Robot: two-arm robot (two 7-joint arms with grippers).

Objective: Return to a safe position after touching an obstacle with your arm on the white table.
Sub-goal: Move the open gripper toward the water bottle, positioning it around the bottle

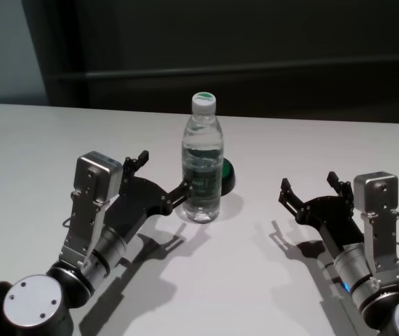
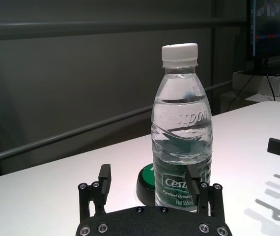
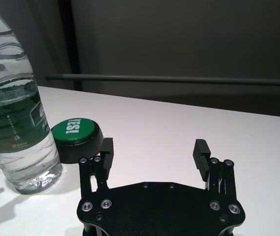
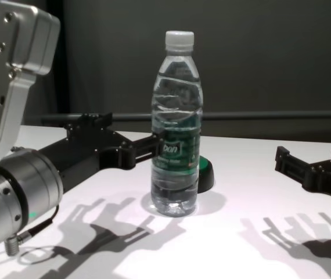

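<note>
The obstacle, a tall clear water bottle (image 1: 203,168) with a white cap and green label, stands upright at the middle of the white table (image 1: 45,140). My left gripper (image 1: 163,175) is open just left of it. One of its fingertips (image 1: 185,189) meets the bottle's label and appears to touch it, as the chest view also shows at the bottle (image 4: 177,145). In the left wrist view the bottle (image 2: 182,123) rises right behind that gripper (image 2: 150,179). My right gripper (image 1: 310,187) hovers open and empty, well to the bottle's right.
A low black disc with a green top (image 1: 226,175) sits right behind the bottle, also seen as the disc (image 3: 75,132) in the right wrist view. A dark wall and rail run behind the table's far edge.
</note>
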